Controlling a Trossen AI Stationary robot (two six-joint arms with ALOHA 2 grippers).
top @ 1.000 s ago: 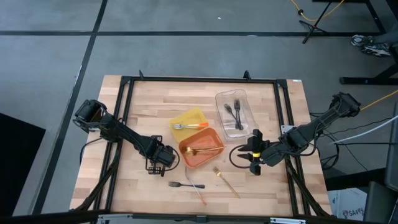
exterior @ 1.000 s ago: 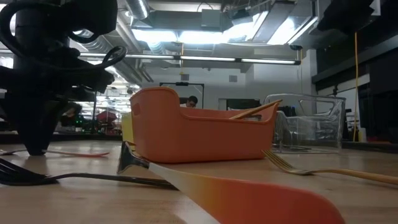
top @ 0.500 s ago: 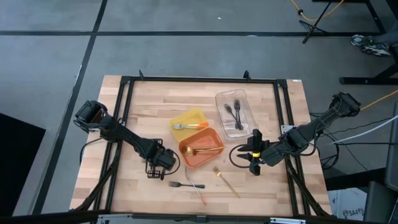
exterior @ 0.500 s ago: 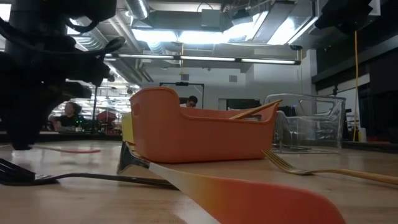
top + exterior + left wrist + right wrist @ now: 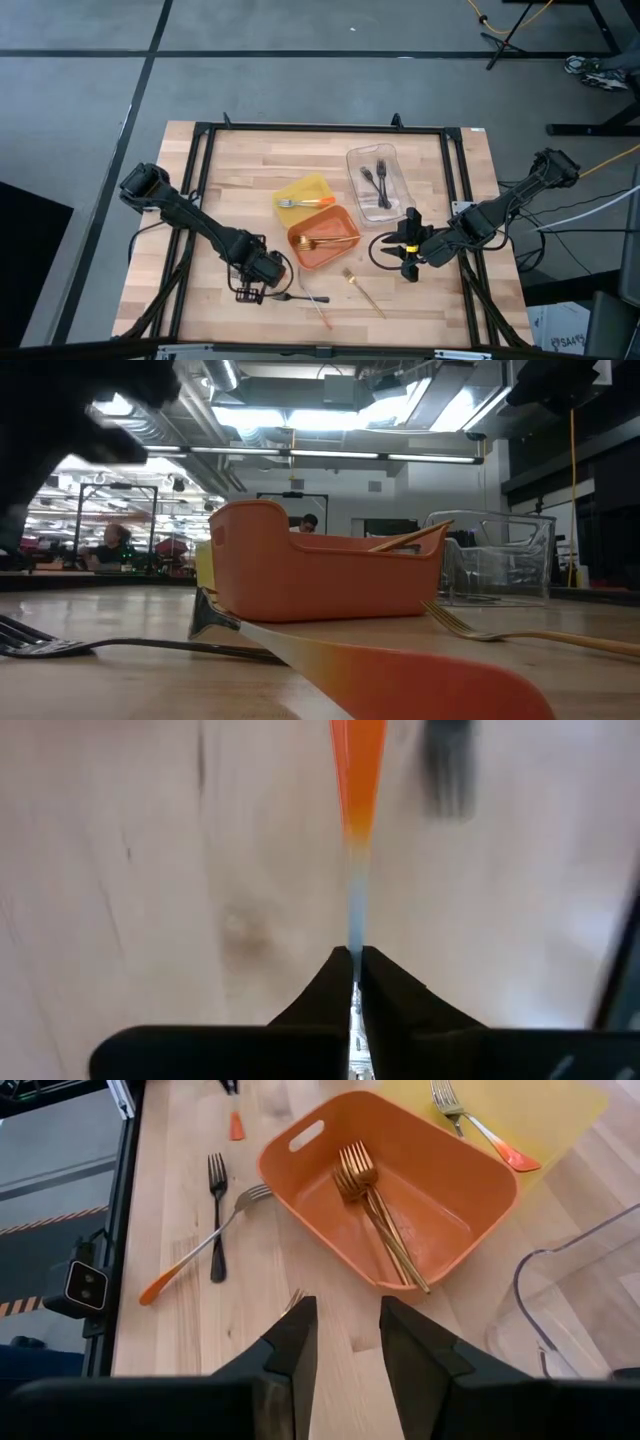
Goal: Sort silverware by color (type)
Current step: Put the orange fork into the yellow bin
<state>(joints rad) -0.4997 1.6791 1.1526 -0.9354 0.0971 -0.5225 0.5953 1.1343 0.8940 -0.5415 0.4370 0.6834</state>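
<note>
now left gripper (image 5: 252, 291) fingers (image 5: 385, 982) pinch orange-handled utensil (image 5: 356, 840).

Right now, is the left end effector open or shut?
Shut. In the left wrist view the left end effector has its two dark fingers pressed together on a thin silver utensil with an orange handle.

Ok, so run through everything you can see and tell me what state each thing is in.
Left hand: shut on an orange-handled utensil.
Right hand: open, empty.
Orange tray: holds gold forks.
Yellow tray: holds one orange-handled fork.
Clear tray: holds two black forks.
Loose black fork: lying on the table.
Loose orange-handled fork: lying on the table.
Loose gold fork: lying on the table.
</note>
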